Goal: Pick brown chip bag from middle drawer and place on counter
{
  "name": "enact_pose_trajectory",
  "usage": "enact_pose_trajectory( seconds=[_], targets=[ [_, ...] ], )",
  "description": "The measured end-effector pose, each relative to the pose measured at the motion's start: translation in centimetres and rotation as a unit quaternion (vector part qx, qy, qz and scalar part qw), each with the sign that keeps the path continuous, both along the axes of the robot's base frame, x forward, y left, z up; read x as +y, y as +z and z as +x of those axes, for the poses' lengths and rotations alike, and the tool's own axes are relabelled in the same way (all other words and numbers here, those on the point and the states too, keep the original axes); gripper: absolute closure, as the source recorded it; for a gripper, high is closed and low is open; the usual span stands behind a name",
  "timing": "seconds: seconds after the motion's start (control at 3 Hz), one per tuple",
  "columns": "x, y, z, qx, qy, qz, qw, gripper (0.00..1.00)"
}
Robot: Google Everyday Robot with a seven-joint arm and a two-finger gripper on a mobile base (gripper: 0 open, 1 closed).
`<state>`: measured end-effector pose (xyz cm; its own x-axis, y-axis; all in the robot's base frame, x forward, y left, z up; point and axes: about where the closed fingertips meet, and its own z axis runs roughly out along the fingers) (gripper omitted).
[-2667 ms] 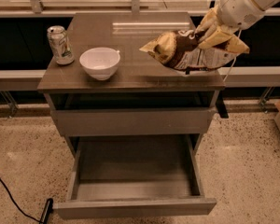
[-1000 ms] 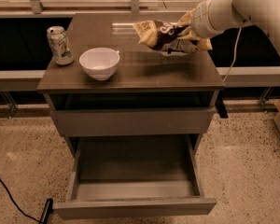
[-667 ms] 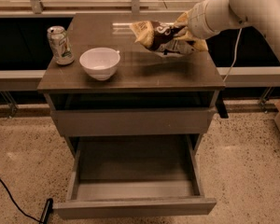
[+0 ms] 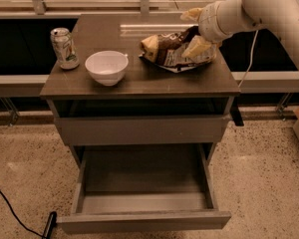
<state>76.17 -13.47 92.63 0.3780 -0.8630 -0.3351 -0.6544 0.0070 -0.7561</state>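
Observation:
The brown chip bag (image 4: 170,52) lies on the counter (image 4: 139,87) at its right rear, crumpled, with its dark middle and tan left end showing. My gripper (image 4: 195,33) reaches in from the right on a white arm and is open just above the bag's right end, low over the counter. The middle drawer (image 4: 144,221) is pulled out at the front of the gray cabinet, and its gray tray holds nothing that I can see.
A white bowl (image 4: 106,67) stands on the counter left of the bag. A silver drink can (image 4: 64,48) stands at the counter's left edge. A closed drawer front (image 4: 139,129) sits above the open one. A black cable (image 4: 12,210) lies on the speckled floor at lower left.
The gripper has lowered the bag from just above the counter until it rests on the counter's right rear. The bowl, can and drawer have not moved.

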Motion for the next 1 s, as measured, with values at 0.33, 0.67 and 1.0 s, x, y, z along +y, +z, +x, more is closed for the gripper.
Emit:
enact_pose_trajectory(
  seconds=[0.33,0.67,1.0],
  targets=[
    [-1.0,1.3,-0.8,0.027,0.022,0.054,0.9979,0.0],
    [-3.2,2.3,-1.4,0.058,0.005,0.055,0.9968,0.0],
    [-3.1,2.2,-1.5,0.062,0.006,0.054,0.9966,0.0]
  ],
)
